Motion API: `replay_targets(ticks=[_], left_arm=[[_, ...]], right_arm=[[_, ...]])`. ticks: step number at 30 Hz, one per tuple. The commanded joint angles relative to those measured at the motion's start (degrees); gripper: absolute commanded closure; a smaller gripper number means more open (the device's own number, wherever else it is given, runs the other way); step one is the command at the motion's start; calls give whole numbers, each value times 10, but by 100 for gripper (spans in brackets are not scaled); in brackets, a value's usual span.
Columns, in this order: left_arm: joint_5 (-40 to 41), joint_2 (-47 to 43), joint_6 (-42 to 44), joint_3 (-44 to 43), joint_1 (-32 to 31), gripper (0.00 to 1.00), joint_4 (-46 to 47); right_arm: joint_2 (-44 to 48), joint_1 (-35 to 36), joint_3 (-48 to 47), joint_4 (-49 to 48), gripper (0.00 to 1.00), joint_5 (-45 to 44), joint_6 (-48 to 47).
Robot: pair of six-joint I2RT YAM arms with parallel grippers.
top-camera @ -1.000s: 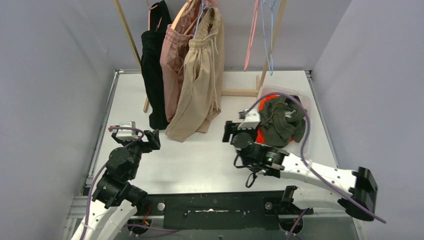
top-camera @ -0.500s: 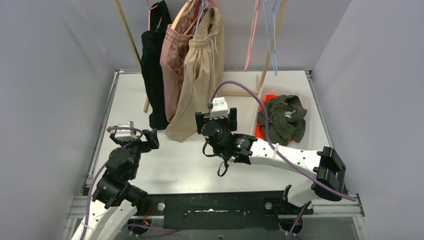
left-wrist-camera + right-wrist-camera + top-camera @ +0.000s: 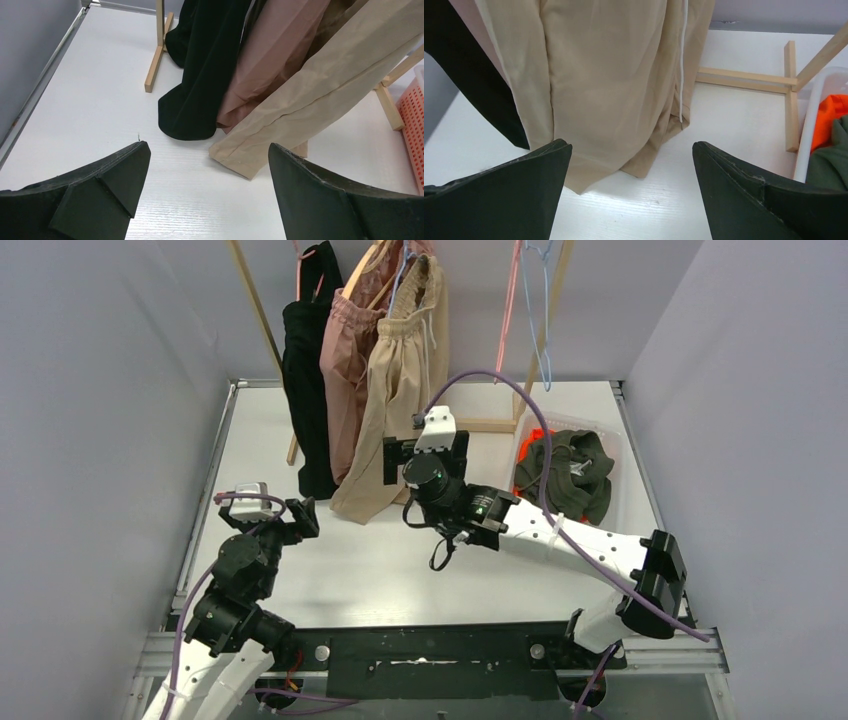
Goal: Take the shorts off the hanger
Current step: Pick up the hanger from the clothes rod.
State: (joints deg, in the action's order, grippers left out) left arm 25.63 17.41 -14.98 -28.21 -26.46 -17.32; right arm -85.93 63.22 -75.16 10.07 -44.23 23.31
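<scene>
The right gripper [image 3: 427,450] has left the translucent plastic bin [image 3: 618,455] it was beside a second ago and has swung left across the white table [image 3: 400,570]. It now sits just beside the lower part of the beige drawstring shorts [image 3: 405,390], apart from the cloth. The left gripper [image 3: 300,516] has not moved and is well above the table's left side.

Only the overhead view shows the whole row on the wooden rack [image 3: 480,424]. A black hanging garment [image 3: 303,380], the dusty pink shorts [image 3: 348,370] and the beige pair are all still on hangers. A pink wire hanger [image 3: 506,310] and a blue wire hanger [image 3: 538,310] dangle to their right. The same view shows the dark olive green shorts [image 3: 572,478] heaped in the bin over the bright orange shorts [image 3: 530,445].

The right wrist camera adds the beige pair's white drawstring [image 3: 682,60] hanging straight down and its hem resting on the table. The left wrist camera shows the black garment's hem [image 3: 182,120] and the beige hem [image 3: 240,157] both touching the tabletop.

In its own view the right gripper [image 3: 631,146] has its fingers spread wide, holding nothing. The left gripper [image 3: 208,147] is equally wide apart, with nothing between its fingers.
</scene>
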Motion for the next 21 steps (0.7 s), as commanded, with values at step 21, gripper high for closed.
replay_targets(ticks=[21], left_arm=[[-22, 18, -5, -4, 4, 9, 33]], right_arm=[[-67, -34, -251, -108, 2, 104, -106]])
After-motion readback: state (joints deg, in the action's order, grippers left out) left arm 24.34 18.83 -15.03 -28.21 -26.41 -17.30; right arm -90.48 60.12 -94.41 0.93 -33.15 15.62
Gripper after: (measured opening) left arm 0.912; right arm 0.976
